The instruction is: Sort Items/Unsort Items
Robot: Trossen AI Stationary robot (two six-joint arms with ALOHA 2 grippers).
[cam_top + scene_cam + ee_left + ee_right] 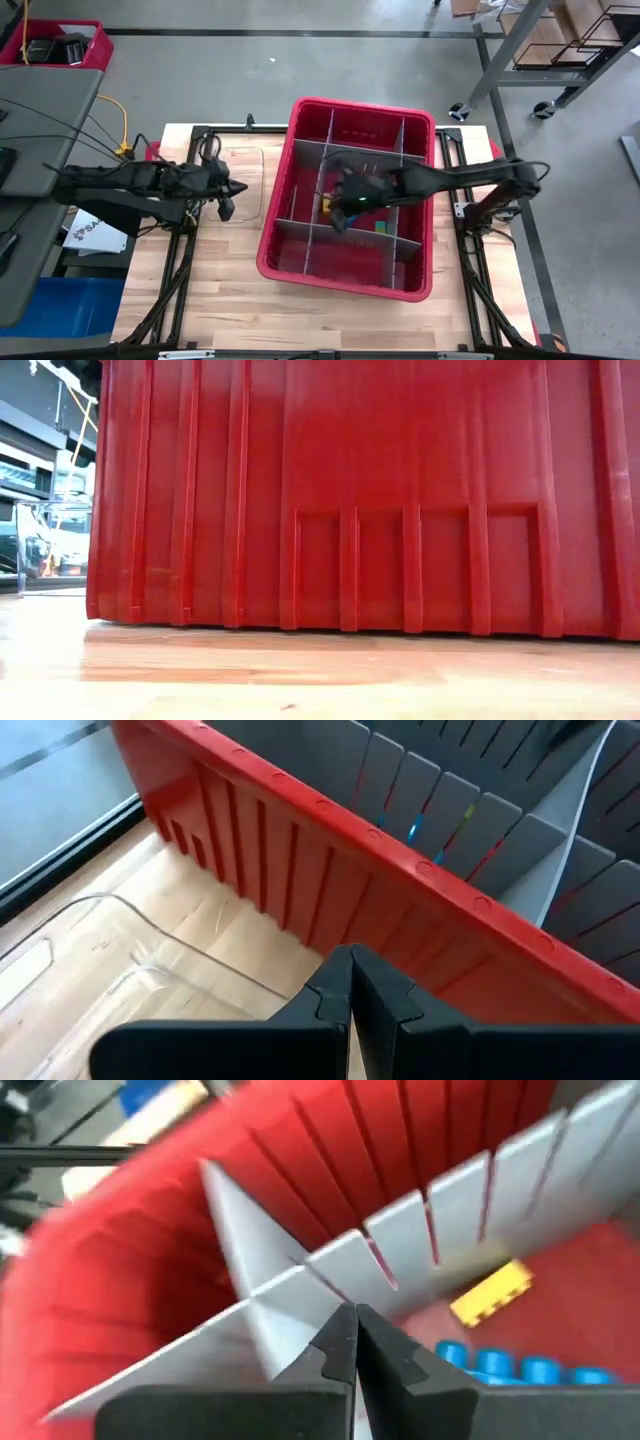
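Right gripper (340, 215), fingers pressed together and empty, hangs over the red bin's (300, 130) middle compartment, where the yellow block (490, 1292) and blue block (520, 1368) lie. Step in hand appears to be reaching; next it must spread its fingers and descend. Left gripper (227, 208), also pressed together, waits beside the bin.

The bin (350, 490) is glossy red ribbed plastic, its dividers (470, 810) matt grey sheet. The table (225, 290) is pale, smooth-grained wood. A clear plastic tray (90, 960) gleams; both pincers look matt black; the yellow block (490, 1292) is studded plastic.
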